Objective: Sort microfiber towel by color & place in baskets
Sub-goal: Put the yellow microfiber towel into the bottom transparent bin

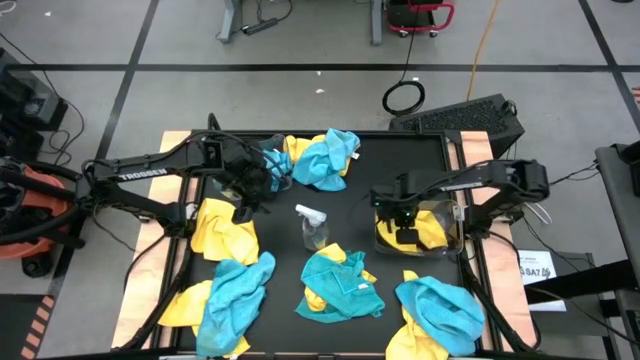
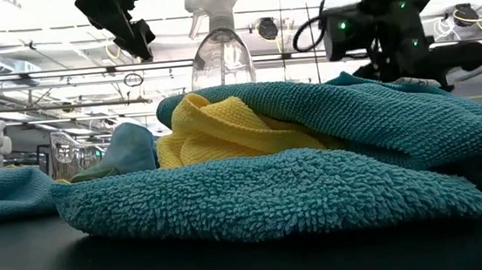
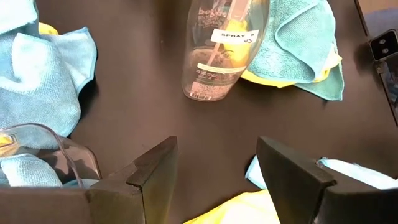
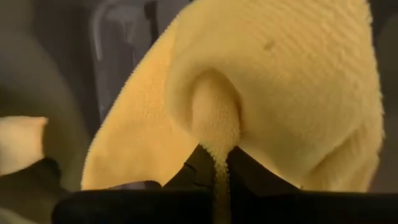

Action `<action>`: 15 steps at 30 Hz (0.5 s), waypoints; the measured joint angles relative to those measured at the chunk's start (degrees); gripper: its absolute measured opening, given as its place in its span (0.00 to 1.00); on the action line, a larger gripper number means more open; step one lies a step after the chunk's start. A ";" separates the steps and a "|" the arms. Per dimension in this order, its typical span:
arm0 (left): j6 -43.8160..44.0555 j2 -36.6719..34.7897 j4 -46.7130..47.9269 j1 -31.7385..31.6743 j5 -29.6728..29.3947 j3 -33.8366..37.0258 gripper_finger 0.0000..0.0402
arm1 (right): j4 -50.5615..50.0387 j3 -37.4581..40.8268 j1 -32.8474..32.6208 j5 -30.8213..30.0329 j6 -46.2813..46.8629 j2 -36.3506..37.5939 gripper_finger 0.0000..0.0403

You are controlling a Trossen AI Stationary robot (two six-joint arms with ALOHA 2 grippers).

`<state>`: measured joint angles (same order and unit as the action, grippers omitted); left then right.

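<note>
Our right fingers [image 4: 214, 163] pinch a yellow towel [image 4: 273, 81] shut, hanging directly over the right basket [image 1: 452, 243], so release is straight down. Our left fingers [image 3: 217, 177] gape wide and empty near the far-left basket [image 3: 68, 152], blue towels [image 1: 328, 158] beside it

I see a clear spray bottle [image 1: 312, 226] standing upright mid-desk [image 1: 370, 170], its label reading "SPRAY". Beyond, a black cable coil [image 1: 404, 97] lies on the floor.
</note>
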<state>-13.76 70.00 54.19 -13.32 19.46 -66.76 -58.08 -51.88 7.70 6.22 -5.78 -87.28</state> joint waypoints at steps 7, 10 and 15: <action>0.00 0.00 0.36 0.76 0.00 0.00 0.56 | -0.20 0.03 0.00 0.11 0.42 -1.31 0.10; 0.00 0.00 0.69 1.51 0.02 0.00 0.56 | -0.72 0.03 0.00 0.08 0.57 -0.22 0.18; 0.34 0.00 3.90 3.71 0.22 0.00 0.56 | -1.07 0.03 0.00 -0.11 0.95 2.56 0.34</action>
<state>-13.41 70.00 58.08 -9.61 19.68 -66.76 -59.15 -51.86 7.70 6.11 -4.83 -84.72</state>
